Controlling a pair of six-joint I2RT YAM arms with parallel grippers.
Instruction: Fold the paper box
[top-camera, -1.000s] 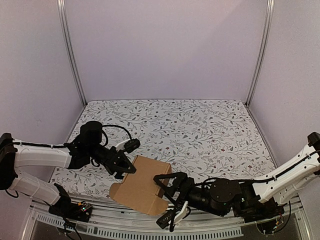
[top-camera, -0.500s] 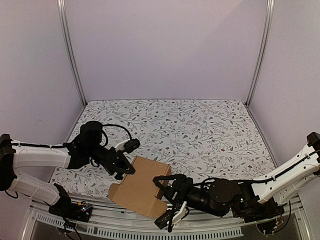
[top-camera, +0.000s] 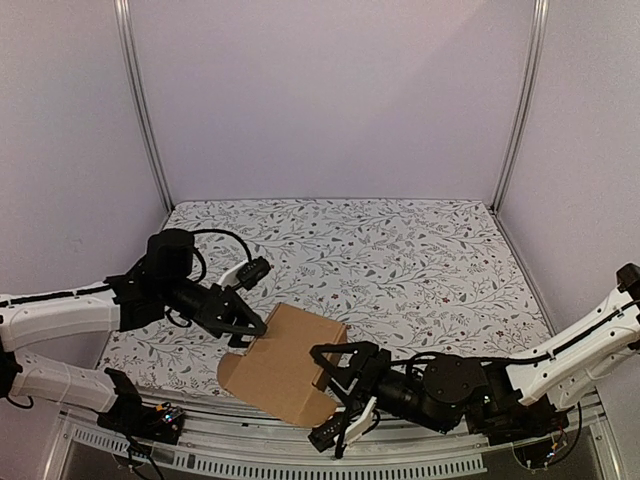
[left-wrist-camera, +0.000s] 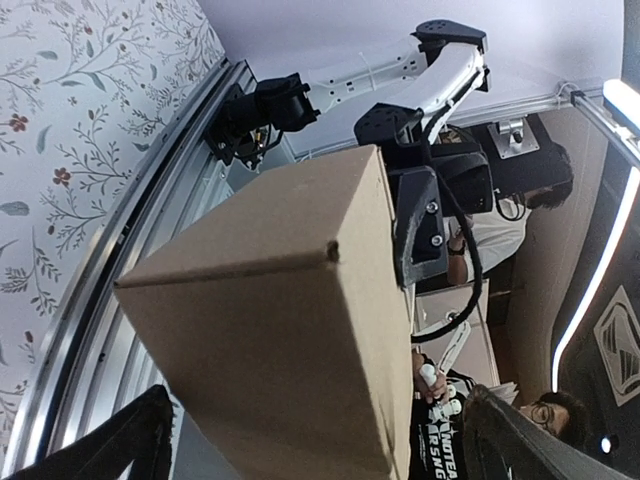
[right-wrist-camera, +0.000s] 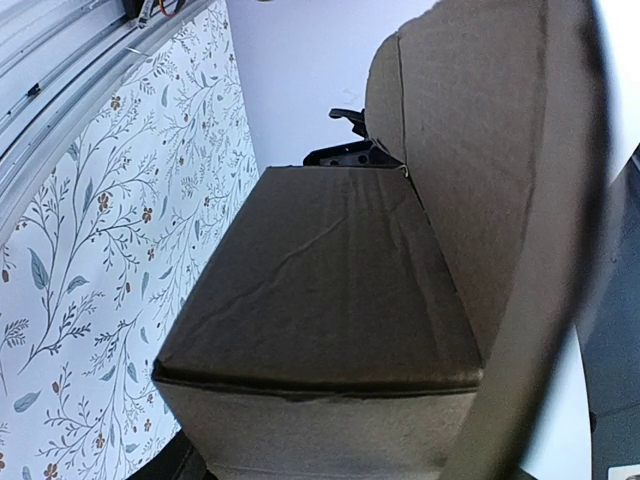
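Observation:
The paper box (top-camera: 285, 365) is brown cardboard folded into a closed-looking cuboid, and it sits tilted at the table's near edge between the two arms. My left gripper (top-camera: 243, 328) is at its upper left corner. In the left wrist view the box (left-wrist-camera: 270, 330) lies between the wide-open fingers of the left gripper (left-wrist-camera: 315, 415), with a gap on its right side. My right gripper (top-camera: 335, 372) is at the box's right end. In the right wrist view the box (right-wrist-camera: 320, 290) fills the span of the right gripper (right-wrist-camera: 330, 440), a finger on each side and one flap standing up behind.
The table (top-camera: 400, 250) has a floral cover. A metal rail (top-camera: 200, 435) runs along its near edge, right under the box. Two frame posts (top-camera: 145, 110) and lilac walls close off the back and sides.
The box has hardly moved and still shows its side tab. My left arm has risen. The right gripper has stayed at the box.

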